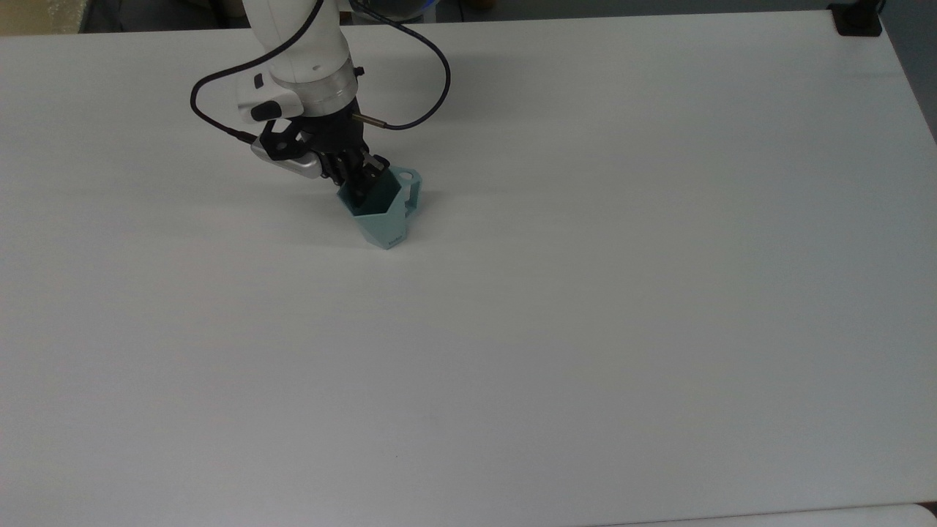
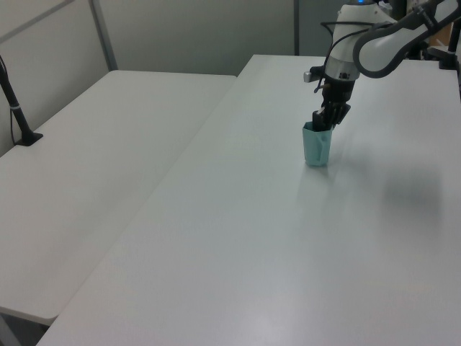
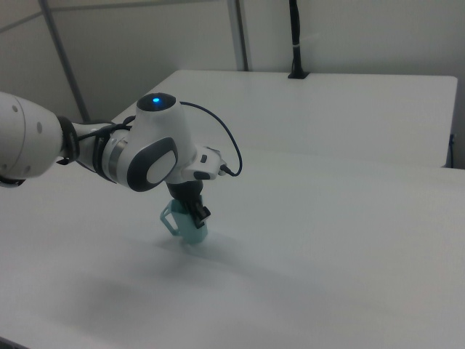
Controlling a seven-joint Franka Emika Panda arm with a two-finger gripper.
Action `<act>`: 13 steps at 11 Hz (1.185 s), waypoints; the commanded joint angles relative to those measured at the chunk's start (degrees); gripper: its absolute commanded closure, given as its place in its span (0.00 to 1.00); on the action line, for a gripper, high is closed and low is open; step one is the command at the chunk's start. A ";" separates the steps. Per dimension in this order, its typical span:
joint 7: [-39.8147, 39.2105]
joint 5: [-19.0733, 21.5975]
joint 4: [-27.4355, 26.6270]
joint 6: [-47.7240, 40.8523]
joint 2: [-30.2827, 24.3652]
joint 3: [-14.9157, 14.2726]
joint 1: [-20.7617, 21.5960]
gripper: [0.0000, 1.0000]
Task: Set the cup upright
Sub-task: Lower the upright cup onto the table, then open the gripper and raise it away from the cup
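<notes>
One of the gripper's [image 1: 364,178] fingertips reaches down into the mouth of the cup [image 1: 382,217], so its end is hard to make out in the top view. In the right view the arm's [image 3: 149,153] rounded white and grey wrist covers most of the gripper [image 3: 193,211], and part of the cup [image 3: 187,230] is tucked under it. In the left view the cup [image 2: 316,146] is small and its handle cannot be made out. Whether its base rests fully on the table [image 1: 585,293] cannot be told for sure.

The cup is pale teal plastic with flat, faceted sides that narrow toward the base. An angular loop handle [image 1: 413,192] sticks out from its side toward the top view's right. It stands close to upright with its opening facing up, leaning slightly in the top view. A small dark mark shows low on its front face.

The gripper's [image 2: 324,120] black fingers are closed on the cup's wall at the rim, one finger inside the opening. Apart from that finger, nothing can be seen inside the cup.

The cup sits on the white table, in the upper left part of the top view. A black cable [image 1: 417,66] loops from the arm's wrist above it.
</notes>
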 commanded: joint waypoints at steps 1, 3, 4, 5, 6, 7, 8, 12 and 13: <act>-1.14 -0.67 2.14 -3.64 -1.38 -0.18 -0.85 0.00; -1.14 -1.71 5.21 -9.78 -2.17 -0.18 -0.67 0.00; -1.14 -2.76 7.14 -12.33 -2.44 -0.18 -0.50 0.00; -1.23 -2.86 8.90 -14.88 -3.13 -0.09 -0.24 0.00; -1.32 -2.86 10.57 -17.17 -3.66 0.00 -0.15 0.00; -1.06 -2.86 13.11 -18.76 -3.93 0.00 -0.14 0.00; -1.05 -2.86 15.40 -21.73 -4.45 0.00 -0.14 0.00; -15.60 -11.46 22.45 -35.98 -8.23 -0.18 -1.37 0.00; -17.38 -12.00 23.85 -38.26 -8.33 0.00 -3.38 0.00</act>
